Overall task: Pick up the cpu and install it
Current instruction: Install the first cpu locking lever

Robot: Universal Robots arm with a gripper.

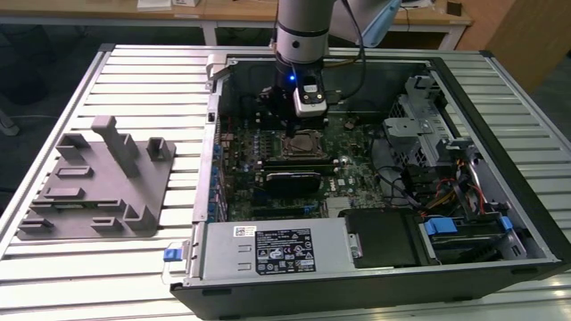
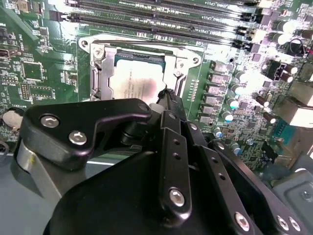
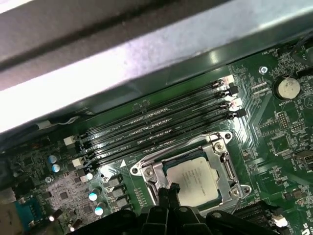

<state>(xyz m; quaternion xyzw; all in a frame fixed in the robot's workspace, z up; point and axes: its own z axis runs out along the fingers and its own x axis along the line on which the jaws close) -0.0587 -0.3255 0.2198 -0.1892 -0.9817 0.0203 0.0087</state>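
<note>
The cpu (image 2: pixel 139 78) lies flat in the motherboard socket, silver top up, with the metal socket frame (image 2: pixel 98 68) around it. In the exterior view the cpu (image 1: pixel 301 142) sits mid-board inside the open computer case. My gripper (image 2: pixel 165 95) hangs just above the cpu's left edge, its black fingers drawn together into one narrow tip with nothing between them. The first wrist view shows the same tip (image 3: pixel 168 188) over the edge of the cpu (image 3: pixel 198 178) and the frame (image 3: pixel 146 171). I cannot tell whether the tip touches the chip.
Black memory slots (image 3: pixel 156 122) run beside the socket, under the case's metal wall (image 3: pixel 146 49). A black card (image 1: pixel 293 180), the power supply (image 1: pixel 267 247) and a drive cage (image 1: pixel 428 134) crowd the case. A grey fixture (image 1: pixel 98 180) stands on the slatted table at the exterior view's left.
</note>
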